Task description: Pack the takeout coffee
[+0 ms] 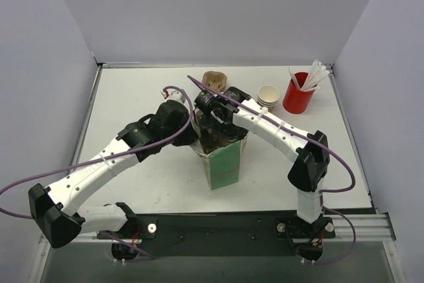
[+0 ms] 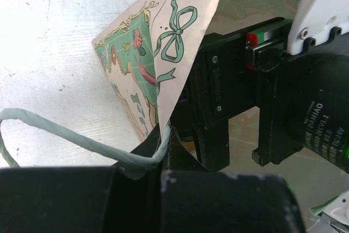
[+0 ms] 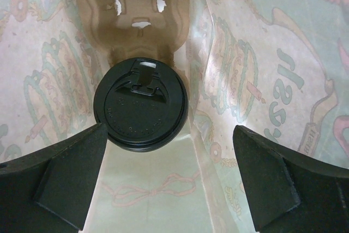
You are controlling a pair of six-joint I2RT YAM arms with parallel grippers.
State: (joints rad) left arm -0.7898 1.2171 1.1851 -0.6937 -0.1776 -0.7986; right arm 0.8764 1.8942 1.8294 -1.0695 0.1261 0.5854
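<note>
right tool (image 3: 169,133), 1 coffee (image 3: 140,105), 1 bag (image 3: 262,53)

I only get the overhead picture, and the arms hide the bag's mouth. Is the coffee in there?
Observer: Yes. The right wrist camera looks down on the takeout coffee, black lid up, between the printed walls of the bag.
Operator: Is that arm gripping it?
Observer: No. The right jaws stand wide open, one on each side of the lid, not gripping it.
Operator: And the left arm?
Observer: The left jaws are shut on the bag's rim, by the mint paper handle.
</note>
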